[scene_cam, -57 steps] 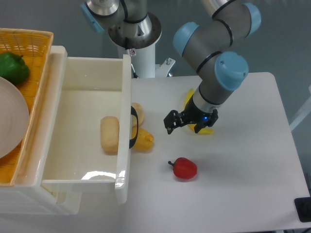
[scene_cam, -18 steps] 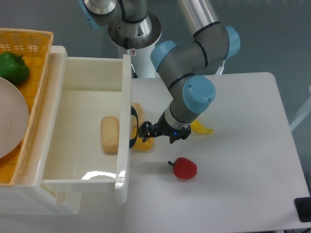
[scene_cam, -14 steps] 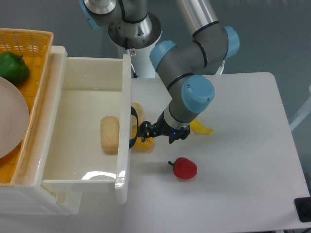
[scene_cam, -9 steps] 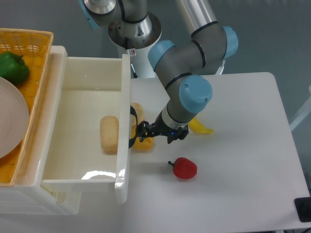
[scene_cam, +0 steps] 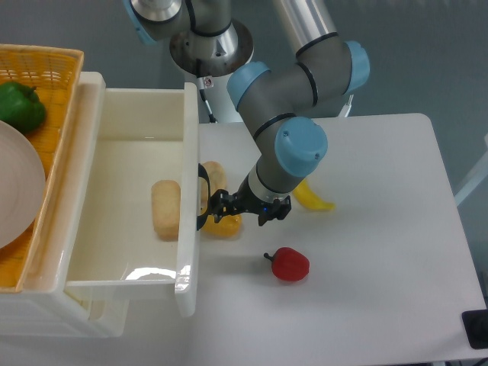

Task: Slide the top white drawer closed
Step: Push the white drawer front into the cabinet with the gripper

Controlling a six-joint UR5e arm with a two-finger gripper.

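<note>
The top white drawer [scene_cam: 122, 191] stood pulled well out of its unit at the left of the bench [scene_cam: 366, 229], its flat front panel facing the arm and a bread roll [scene_cam: 165, 210] lying inside it. The gripper [scene_cam: 218, 216] sat low, just beside the black arched handle [scene_cam: 202, 206] in the middle of that panel, apparently touching or nearly touching it.

The step in hand looked to be the push itself. To do it well, the force should go squarely into the panel near its middle, straight along the line of travel, so the drawer runs in without skewing or jamming. A slow, even push would suit, since the roll inside could shift. A yellow fruit [scene_cam: 223, 226] and a second roll [scene_cam: 216, 179] lay right against the front, close under the tool, and could be dragged along.

The fingers [scene_cam: 215, 216] were dark and small in this view; they were wide apart. They held nothing that could be seen.
</note>
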